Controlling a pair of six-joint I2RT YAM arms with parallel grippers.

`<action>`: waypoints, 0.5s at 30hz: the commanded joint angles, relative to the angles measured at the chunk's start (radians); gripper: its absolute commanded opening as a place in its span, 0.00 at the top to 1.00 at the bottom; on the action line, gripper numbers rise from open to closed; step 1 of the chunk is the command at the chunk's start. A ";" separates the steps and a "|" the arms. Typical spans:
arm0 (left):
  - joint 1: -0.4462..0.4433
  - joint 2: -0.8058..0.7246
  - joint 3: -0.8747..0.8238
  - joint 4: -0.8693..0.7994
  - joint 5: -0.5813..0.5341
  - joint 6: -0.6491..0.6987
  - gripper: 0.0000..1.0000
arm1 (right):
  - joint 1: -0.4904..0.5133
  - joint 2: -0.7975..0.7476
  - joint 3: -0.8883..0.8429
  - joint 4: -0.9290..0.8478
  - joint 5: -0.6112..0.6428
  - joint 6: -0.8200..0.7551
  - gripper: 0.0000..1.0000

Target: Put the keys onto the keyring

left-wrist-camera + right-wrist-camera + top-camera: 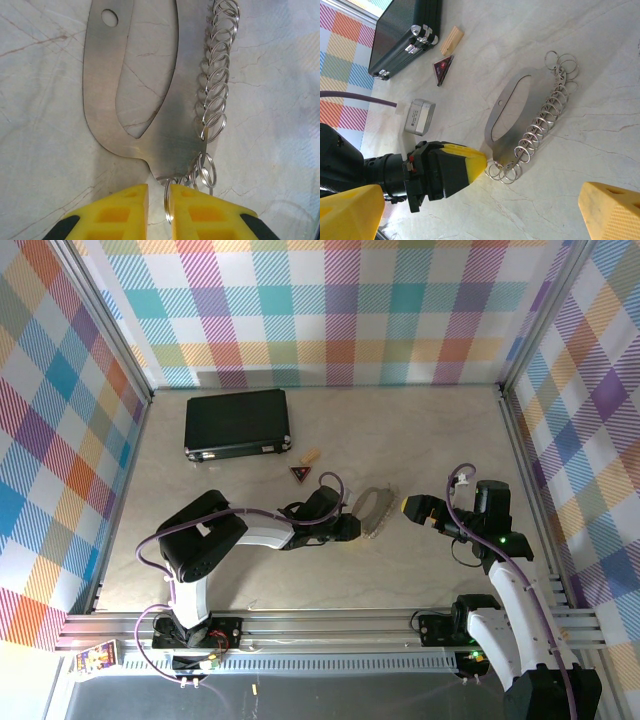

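Observation:
The keys (372, 510) are a pale silver plate with an oval cut-out and a row of split rings along one edge, lying flat mid-table. In the left wrist view the plate (170, 135) lies just ahead of my left gripper (159, 187). Its yellow fingers stand a narrow gap apart around one upright ring (167, 202) of the bunch. That ring rests against the right finger, with a gap to the left one. My right gripper (410, 507) hovers wide open to the right of the plate (506, 149). The keyring is in view.
A black case (237, 422) lies at the back left. A dark-red triangular trinket (300, 474) with a tan piece (451, 40) sits between the case and the plate. Plaid walls close in the table on three sides.

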 commanded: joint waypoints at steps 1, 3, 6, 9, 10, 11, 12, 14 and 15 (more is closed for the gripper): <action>0.010 0.003 -0.012 0.027 0.019 -0.011 0.83 | -0.007 -0.015 0.033 -0.011 -0.023 -0.017 0.01; 0.011 0.007 -0.009 0.027 0.023 -0.012 0.83 | -0.009 -0.015 0.038 -0.013 -0.022 -0.019 0.01; 0.011 0.012 -0.005 0.026 0.027 -0.011 0.84 | -0.008 -0.013 0.042 -0.014 -0.020 -0.019 0.01; 0.011 0.015 0.000 0.023 0.031 -0.011 0.83 | -0.009 -0.010 0.046 -0.014 -0.020 -0.020 0.01; 0.011 0.015 0.001 0.020 0.031 -0.010 0.83 | -0.009 -0.010 0.045 -0.014 -0.020 -0.021 0.01; 0.011 0.018 0.004 0.014 0.029 -0.011 0.83 | -0.009 -0.009 0.047 -0.014 -0.019 -0.021 0.01; 0.011 0.018 0.004 0.007 0.028 -0.006 0.82 | -0.008 -0.008 0.048 -0.015 -0.019 -0.022 0.01; 0.011 0.023 0.007 0.000 0.027 -0.004 0.81 | -0.009 -0.007 0.053 -0.018 -0.018 -0.025 0.01; 0.011 0.024 0.007 0.002 0.026 -0.005 0.81 | -0.010 -0.007 0.053 -0.019 -0.016 -0.026 0.01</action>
